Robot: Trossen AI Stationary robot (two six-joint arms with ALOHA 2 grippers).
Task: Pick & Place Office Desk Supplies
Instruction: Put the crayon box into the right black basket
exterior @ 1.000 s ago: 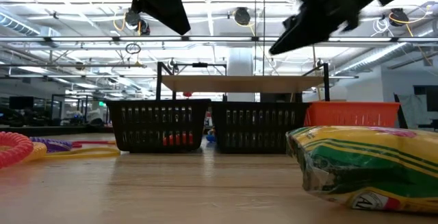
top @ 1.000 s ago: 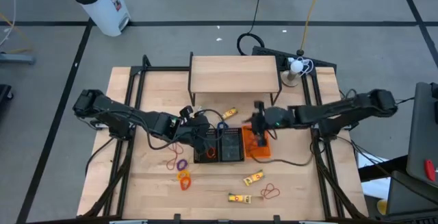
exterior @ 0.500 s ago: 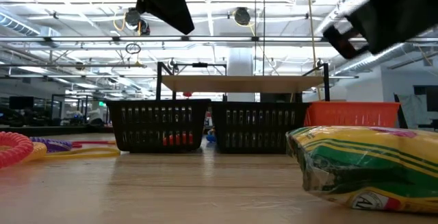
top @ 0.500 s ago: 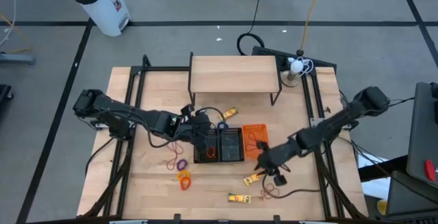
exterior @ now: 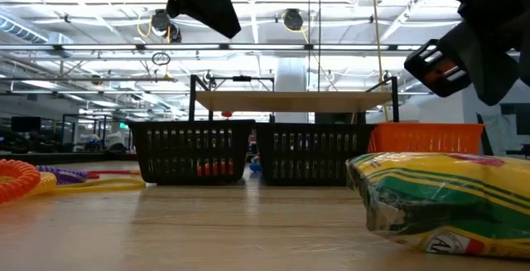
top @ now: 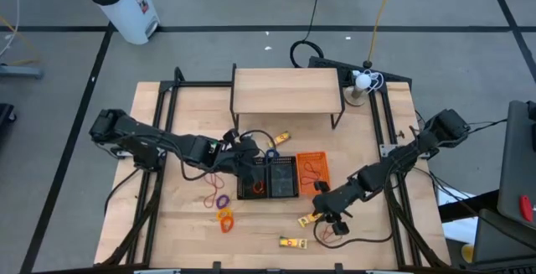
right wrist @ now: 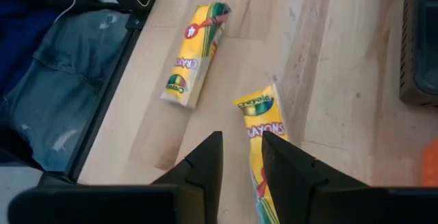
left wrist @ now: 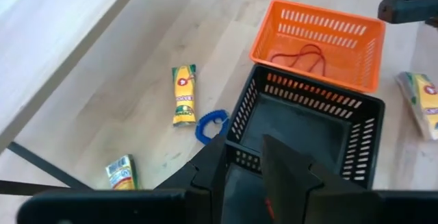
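Yellow crayon packs lie flat on the table: one (top: pixel 310 218) under my right gripper, one (top: pixel 293 242) nearer, one (top: pixel 280 138) beyond the baskets. Loose rubber bands lie at orange (top: pixel 225 218), purple (top: pixel 222 200), red (top: pixel 332 233) and blue (top: pixel 272 152). My right gripper (top: pixel 328 211) is open above the near pack (right wrist: pixel 261 125), which shows between its fingers in the right wrist view. It hangs well above the table (exterior: pixel 464 47) and touches nothing. My left gripper (top: pixel 240 154) is open and empty, over the left black basket (left wrist: pixel 301 125).
Two black baskets (top: pixel 254 178) (top: pixel 282 176) and an orange basket (top: pixel 312 173) holding a red band (left wrist: pixel 301 56) stand mid-table. A wooden shelf (top: pixel 287 91) is at the far side. Black frame rails run along both sides. Blue denim (right wrist: pixel 55 101) shows beyond the table edge.
My right gripper has swung from above the orange basket toward the table's near edge and now hangs over the crayon pack beside the red band. My left gripper has kept still. Nothing on the table has moved.
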